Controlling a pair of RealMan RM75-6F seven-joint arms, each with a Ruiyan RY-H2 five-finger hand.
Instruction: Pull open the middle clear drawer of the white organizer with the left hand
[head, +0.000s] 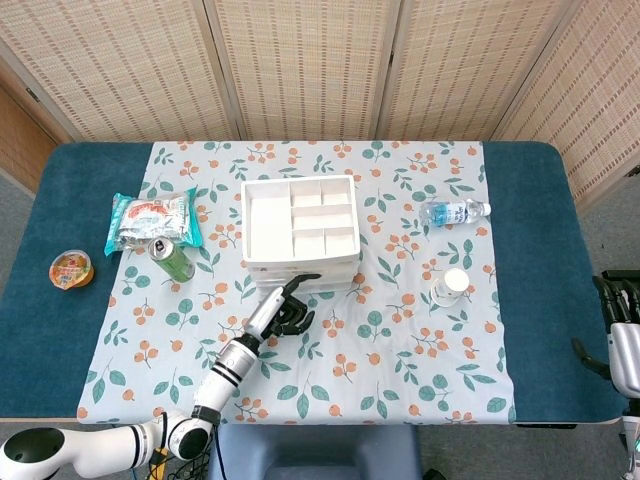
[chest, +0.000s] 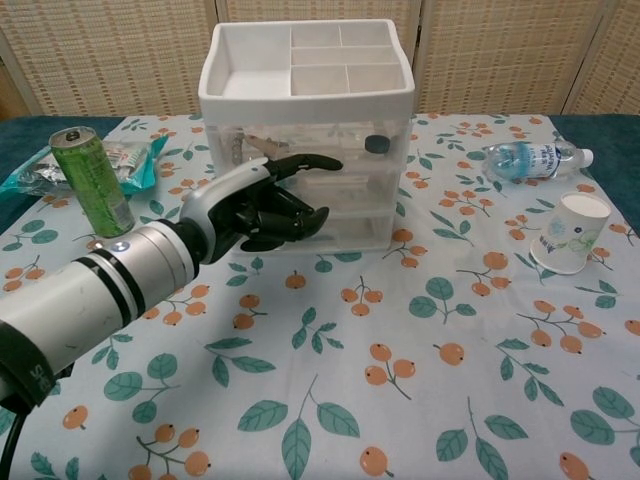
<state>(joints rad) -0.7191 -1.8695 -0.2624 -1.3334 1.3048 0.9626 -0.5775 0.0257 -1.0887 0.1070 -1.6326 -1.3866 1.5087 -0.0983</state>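
Observation:
The white organizer (head: 298, 225) stands mid-table on the flowered cloth, its open top tray (chest: 305, 75) above three clear drawers. The middle drawer (chest: 365, 186) sits flush with the other two. My left hand (chest: 262, 205) is at the organizer's front left. Its dark fingers are curled in against the drawer fronts, and one finger (chest: 312, 161) stretches out along the upper edge of the middle drawer. I cannot tell whether the curled fingers hook anything. In the head view the left hand (head: 288, 309) lies just before the organizer. My right hand (head: 618, 305) hangs off the table's right edge, holding nothing.
A green can (chest: 92, 180) stands left of my forearm, with a snack bag (head: 150, 220) behind it and a jelly cup (head: 72, 269) at the far left. A water bottle (chest: 530, 158) lies to the right, and a paper cup (chest: 568, 232) stands nearer.

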